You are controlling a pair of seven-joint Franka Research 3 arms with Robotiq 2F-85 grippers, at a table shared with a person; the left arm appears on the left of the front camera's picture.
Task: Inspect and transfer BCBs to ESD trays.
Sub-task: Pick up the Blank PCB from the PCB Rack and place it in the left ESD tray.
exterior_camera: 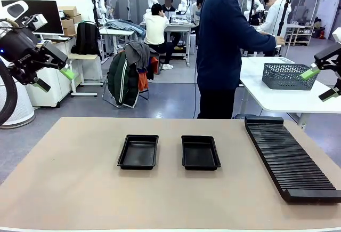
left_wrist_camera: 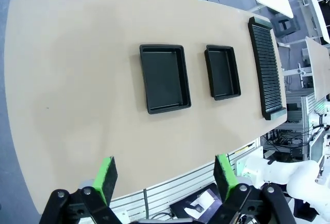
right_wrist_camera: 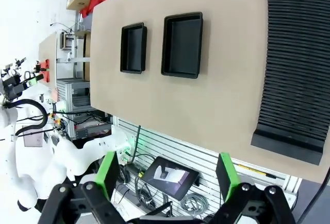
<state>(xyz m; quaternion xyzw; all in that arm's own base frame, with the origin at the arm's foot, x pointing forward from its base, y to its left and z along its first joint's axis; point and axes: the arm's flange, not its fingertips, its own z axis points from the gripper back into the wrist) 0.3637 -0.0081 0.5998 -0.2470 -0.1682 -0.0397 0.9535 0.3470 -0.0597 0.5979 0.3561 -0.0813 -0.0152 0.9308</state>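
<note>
a robotics lab hall: grey floor (exterior_camera: 176, 96), white work tables (exterior_camera: 277, 97), people seated at a far bench (exterior_camera: 156, 29), a black flat computer monitor (exterior_camera: 45, 10), stacked brown cardboard boxes (exterior_camera: 69, 20), and bundled grey cables (right_wrist_camera: 193, 202) under the beige wooden tabletop (exterior_camera: 80, 178)

A tan, matte tabletop (exterior_camera: 69, 189) carried a long black ribbed plastic rack (exterior_camera: 290, 160) along its right side, running from the far edge toward the near one. A person in a dark navy top (exterior_camera: 224, 40) stood just beyond the far edge. Behind, a grey mesh basket (exterior_camera: 287, 76) sat on a white side table (exterior_camera: 266, 98). Farther left, dark jackets (exterior_camera: 125, 77) hung over a chair near a black backpack (exterior_camera: 87, 37).
</note>
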